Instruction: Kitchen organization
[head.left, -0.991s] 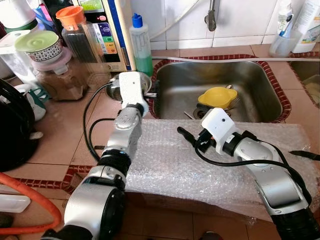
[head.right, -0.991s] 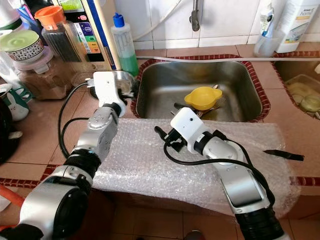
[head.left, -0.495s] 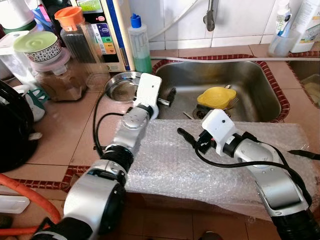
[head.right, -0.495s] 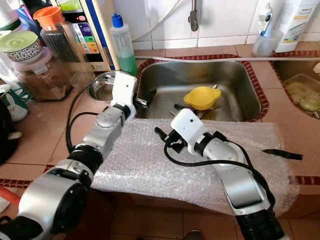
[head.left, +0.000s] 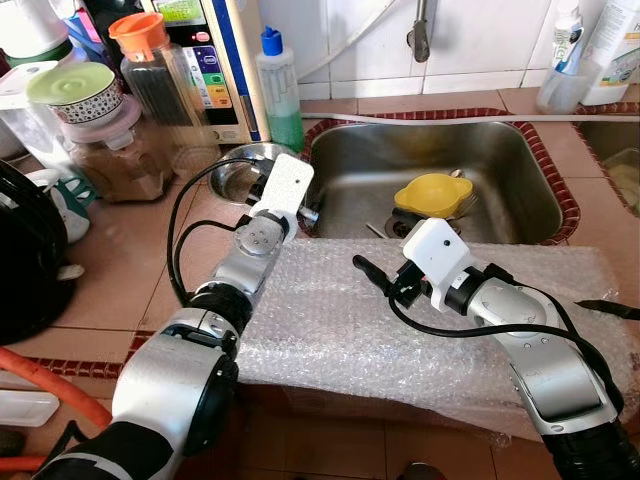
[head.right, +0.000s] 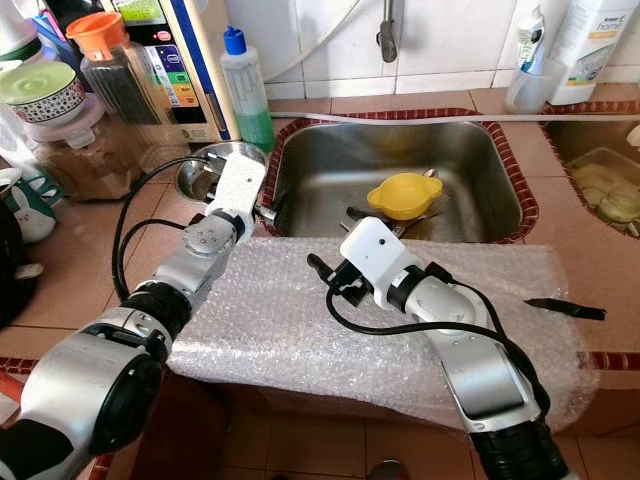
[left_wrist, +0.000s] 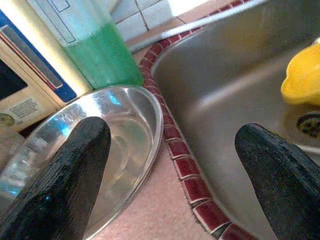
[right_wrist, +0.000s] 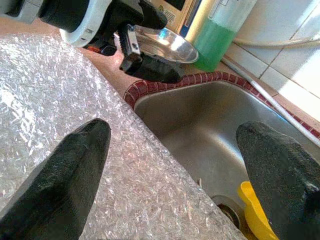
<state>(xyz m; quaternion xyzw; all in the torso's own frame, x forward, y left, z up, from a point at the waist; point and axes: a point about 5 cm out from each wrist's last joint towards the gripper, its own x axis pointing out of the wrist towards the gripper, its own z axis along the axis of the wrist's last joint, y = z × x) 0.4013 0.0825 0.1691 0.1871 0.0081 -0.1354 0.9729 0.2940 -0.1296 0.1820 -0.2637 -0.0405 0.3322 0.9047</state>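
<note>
A steel bowl (head.left: 232, 172) sits on the tiled counter just left of the sink (head.left: 500, 150). My left gripper (left_wrist: 170, 150) is open and empty at the sink's left corner, between the bowl's rim and the basin's edge. A yellow bowl (head.left: 432, 193) lies in the sink near the drain. A bubble wrap sheet (head.left: 330, 330) covers the counter's front. My right gripper (head.left: 375, 278) hovers low over that sheet, wide open and empty, pointing toward the left gripper.
A green soap bottle (head.left: 283, 95) stands behind the steel bowl, with jars (head.left: 150, 70) and a lidded container (head.left: 85, 95) further left. A black appliance (head.left: 25, 260) fills the left edge. The tap (head.left: 420, 30) hangs above the sink. A black utensil (head.left: 605, 310) lies at the sheet's right end.
My left arm swung from above the steel bowl rightward to the sink's edge, then drew slightly back left. The right arm has stayed in place.
</note>
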